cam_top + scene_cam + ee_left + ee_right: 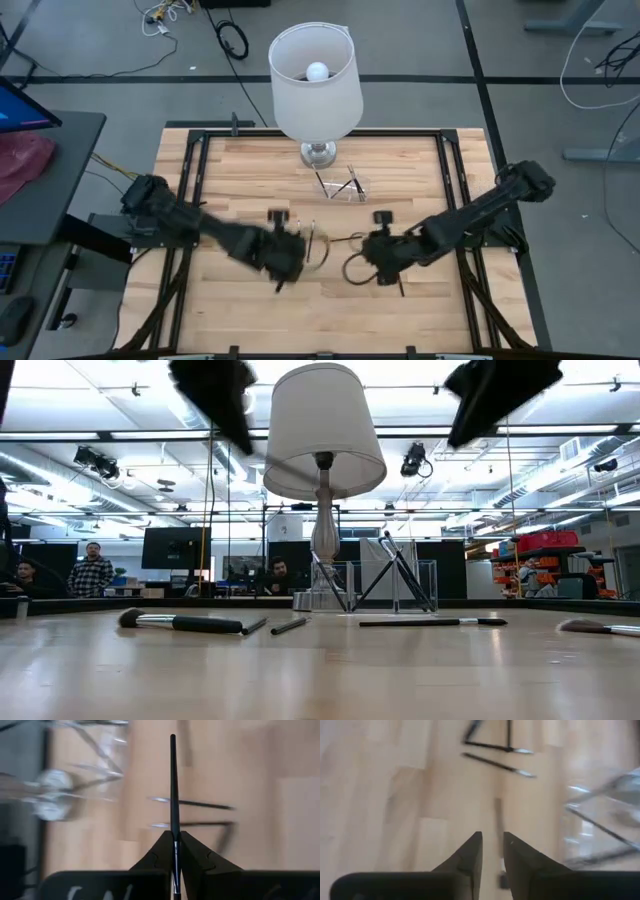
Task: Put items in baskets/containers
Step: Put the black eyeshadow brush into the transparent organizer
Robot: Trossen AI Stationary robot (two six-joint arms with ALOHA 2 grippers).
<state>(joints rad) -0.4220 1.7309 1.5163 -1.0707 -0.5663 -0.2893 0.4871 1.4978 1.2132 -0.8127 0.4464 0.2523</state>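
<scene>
Brush pinched near its metal collar in my left gripper could swing or slip near the box; my right gripper hangs parted, empty.

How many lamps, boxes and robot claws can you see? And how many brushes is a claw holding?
Lamp: 1
Box: 1
Claws: 2, the left claw and the right claw
Held brush: 1, in the left claw
Total: 5
Other brushes lie around and lean in the box, too blurred to count surely.
</scene>
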